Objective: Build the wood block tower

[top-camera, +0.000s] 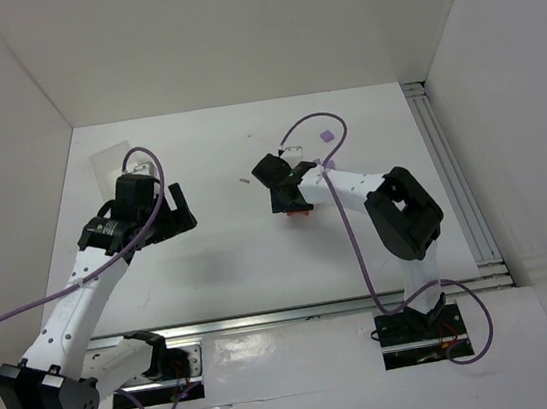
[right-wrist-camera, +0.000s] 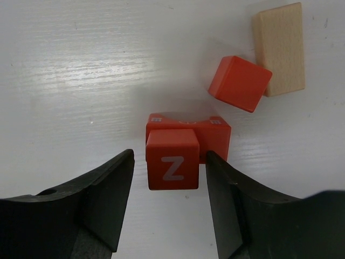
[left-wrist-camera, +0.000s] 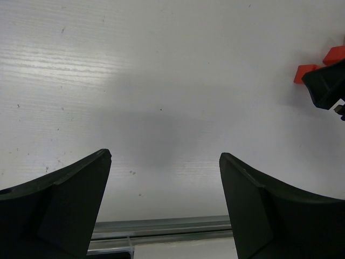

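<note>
Top view: high above near edge, looking down over whole table (top-camera: 242,269). Wrist views: close, facing table. All share red-orange blocks (right-wrist-camera: 172,167).

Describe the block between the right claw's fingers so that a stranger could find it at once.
Start at the right claw. Between its dark fingers sits a red-orange cube, seemingly atop a wider red-orange block. Unlike the loose red cube and tan plank beyond, it bears a white Z.
</note>
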You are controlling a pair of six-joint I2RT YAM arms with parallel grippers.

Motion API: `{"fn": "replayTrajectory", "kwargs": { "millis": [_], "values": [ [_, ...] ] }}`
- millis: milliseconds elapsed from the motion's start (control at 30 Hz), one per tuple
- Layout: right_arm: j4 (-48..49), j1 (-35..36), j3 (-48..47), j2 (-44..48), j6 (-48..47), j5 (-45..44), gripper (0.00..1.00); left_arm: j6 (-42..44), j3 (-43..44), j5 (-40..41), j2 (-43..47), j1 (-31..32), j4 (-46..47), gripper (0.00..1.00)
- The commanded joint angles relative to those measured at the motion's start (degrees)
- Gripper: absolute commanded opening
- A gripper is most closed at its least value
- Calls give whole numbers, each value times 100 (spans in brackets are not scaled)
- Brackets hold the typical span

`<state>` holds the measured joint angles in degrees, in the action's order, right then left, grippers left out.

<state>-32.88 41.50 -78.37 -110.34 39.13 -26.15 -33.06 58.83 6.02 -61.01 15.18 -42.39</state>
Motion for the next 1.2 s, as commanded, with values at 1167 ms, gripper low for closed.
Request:
{"fn": "replayTrajectory", "kwargs": {
  "millis": [1167],
  "values": [
    [141,-932,-223,752,67,-50,80,36,-38,-154,37,-24,152,94]
  ]
}}
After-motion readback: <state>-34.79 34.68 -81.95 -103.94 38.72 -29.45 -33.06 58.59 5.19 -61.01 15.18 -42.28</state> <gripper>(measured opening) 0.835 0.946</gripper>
